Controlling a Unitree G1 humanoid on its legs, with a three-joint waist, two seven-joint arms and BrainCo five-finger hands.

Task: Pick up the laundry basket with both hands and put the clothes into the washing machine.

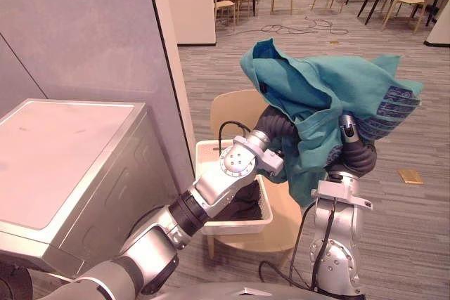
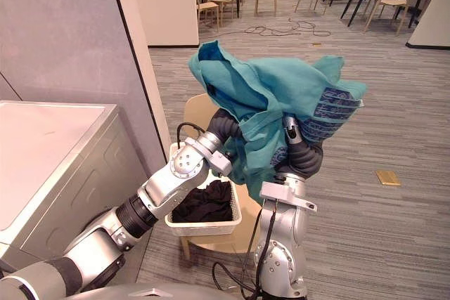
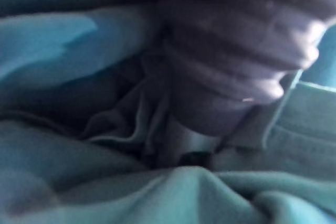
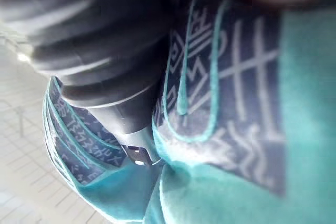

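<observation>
– Garment height in the left eye view: why so far up?
– Both arms reach up under the teal shirt (image 1: 330, 96), right of centre, so it hangs clear above the laundry basket (image 1: 209, 147). That basket sits on a chair (image 1: 235, 107) at lower centre, not lifted. The washing machine (image 1: 63, 159) stands at the left edge.
– And the right eye view?
– Same scene. Dark clothes (image 2: 207, 205) lie in the basket, so I judge the loading barely begun.
– Left wrist view: what is the left hand (image 3: 231, 61) doing?
– Its ribbed cover is sunk among teal folds. I cannot tell whether it grips the cloth or merely props it.
– Right wrist view?
– The right hand (image 4: 105, 51) lies against the shirt's patterned patch, wrapped likewise, and it grips the cloth. Draped like this, the shirt could slip off on the way left to the machine.
</observation>
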